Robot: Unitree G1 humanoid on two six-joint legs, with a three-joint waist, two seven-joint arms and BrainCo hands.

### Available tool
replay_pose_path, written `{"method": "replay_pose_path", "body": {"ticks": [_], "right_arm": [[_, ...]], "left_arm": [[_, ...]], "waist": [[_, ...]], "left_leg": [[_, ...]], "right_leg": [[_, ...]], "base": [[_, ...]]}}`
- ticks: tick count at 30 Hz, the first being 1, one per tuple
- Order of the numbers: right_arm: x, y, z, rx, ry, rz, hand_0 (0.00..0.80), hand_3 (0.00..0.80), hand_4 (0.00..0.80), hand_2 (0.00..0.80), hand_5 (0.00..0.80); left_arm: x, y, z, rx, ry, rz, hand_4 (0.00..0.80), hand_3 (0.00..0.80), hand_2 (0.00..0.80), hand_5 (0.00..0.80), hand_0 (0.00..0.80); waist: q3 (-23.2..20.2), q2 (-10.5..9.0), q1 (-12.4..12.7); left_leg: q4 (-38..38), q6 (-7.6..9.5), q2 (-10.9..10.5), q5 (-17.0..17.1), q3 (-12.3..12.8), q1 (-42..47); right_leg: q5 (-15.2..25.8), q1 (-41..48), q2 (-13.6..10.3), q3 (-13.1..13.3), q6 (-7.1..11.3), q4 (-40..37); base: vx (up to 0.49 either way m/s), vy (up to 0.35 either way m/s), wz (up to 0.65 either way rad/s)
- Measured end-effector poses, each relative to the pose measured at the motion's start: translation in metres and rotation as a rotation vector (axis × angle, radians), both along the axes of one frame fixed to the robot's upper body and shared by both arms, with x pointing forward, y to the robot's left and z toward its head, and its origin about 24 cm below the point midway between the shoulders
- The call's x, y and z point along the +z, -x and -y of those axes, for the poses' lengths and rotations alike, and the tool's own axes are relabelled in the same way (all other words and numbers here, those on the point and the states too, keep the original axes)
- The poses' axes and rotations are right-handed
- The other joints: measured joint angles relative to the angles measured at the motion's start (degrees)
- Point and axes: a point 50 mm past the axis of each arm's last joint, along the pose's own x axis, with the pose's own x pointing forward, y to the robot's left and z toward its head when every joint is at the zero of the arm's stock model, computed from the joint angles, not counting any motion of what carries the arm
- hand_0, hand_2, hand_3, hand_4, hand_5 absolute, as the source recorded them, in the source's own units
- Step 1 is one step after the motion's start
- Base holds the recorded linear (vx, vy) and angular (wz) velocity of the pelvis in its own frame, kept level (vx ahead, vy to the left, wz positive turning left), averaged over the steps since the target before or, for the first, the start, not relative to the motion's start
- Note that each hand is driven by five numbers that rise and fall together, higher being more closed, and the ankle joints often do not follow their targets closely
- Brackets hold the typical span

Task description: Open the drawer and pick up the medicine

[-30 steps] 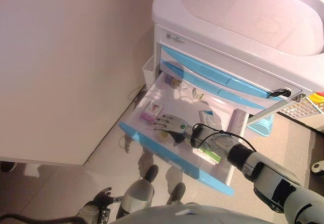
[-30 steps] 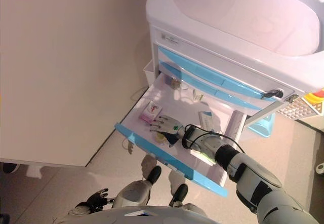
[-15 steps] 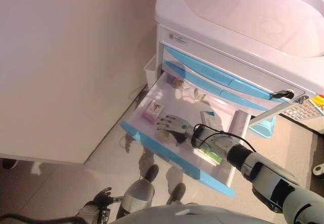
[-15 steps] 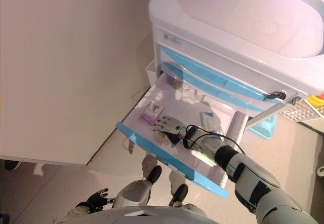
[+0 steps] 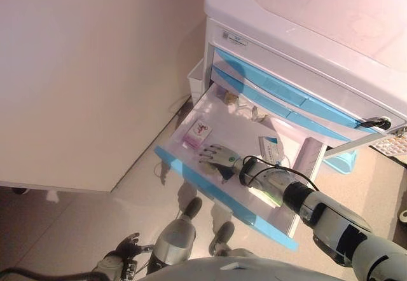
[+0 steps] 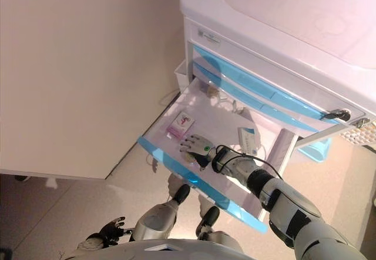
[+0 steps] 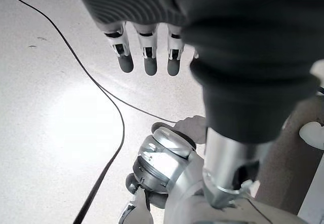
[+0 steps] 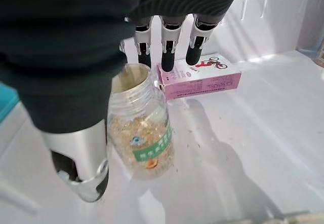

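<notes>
The cart's lowest drawer [image 5: 210,189] with the blue front stands pulled out. My right hand [image 5: 219,157] reaches into it and hovers over a clear medicine bottle [image 8: 142,127] with a green label and pale grains inside. In the right wrist view the fingers [image 8: 169,46] stretch straight past the bottle's mouth and the thumb [image 8: 83,168] lies beside it, not closed on it. A pink medicine box [image 5: 197,133] lies just beyond the fingertips. My left hand [image 5: 121,255] hangs low by my side, fingers [image 7: 147,57] straight, holding nothing.
A white and teal box [image 5: 271,149] lies further right in the drawer, and small items [image 5: 241,106] sit at its back. Shut blue drawers [image 5: 305,96] are above. A small white bin [image 5: 196,81] hangs on the cart's side. A pale wall panel [image 5: 82,71] stands to the left.
The whole picture has shifted, so the camera moved. My right hand stays over the bottle in the drawer, much as before. The left hand has not moved.
</notes>
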Motion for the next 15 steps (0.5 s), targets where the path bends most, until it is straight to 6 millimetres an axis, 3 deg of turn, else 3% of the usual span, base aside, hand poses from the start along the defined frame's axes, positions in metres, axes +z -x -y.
{"method": "replay_pose_path", "body": {"ticks": [15], "right_arm": [[-0.0028, -0.0031, -0.0008, -0.029, 0.003, 0.004, 0.000, 0.000, 0.000, 0.000, 0.000]], "left_arm": [[0.0012, -0.0046, 0.0014, -0.022, 0.000, 0.013, 0.000, 0.000, 0.000, 0.000, 0.000]], "waist": [[0.04, 0.05, 0.53]], "left_leg": [[0.08, -0.04, -0.17, 0.02, -0.12, -1.18]], "right_leg": [[-0.04, -1.09, -0.01, -0.11, 0.02, 0.00]], "base": [[0.000, 0.000, 0.00]]}}
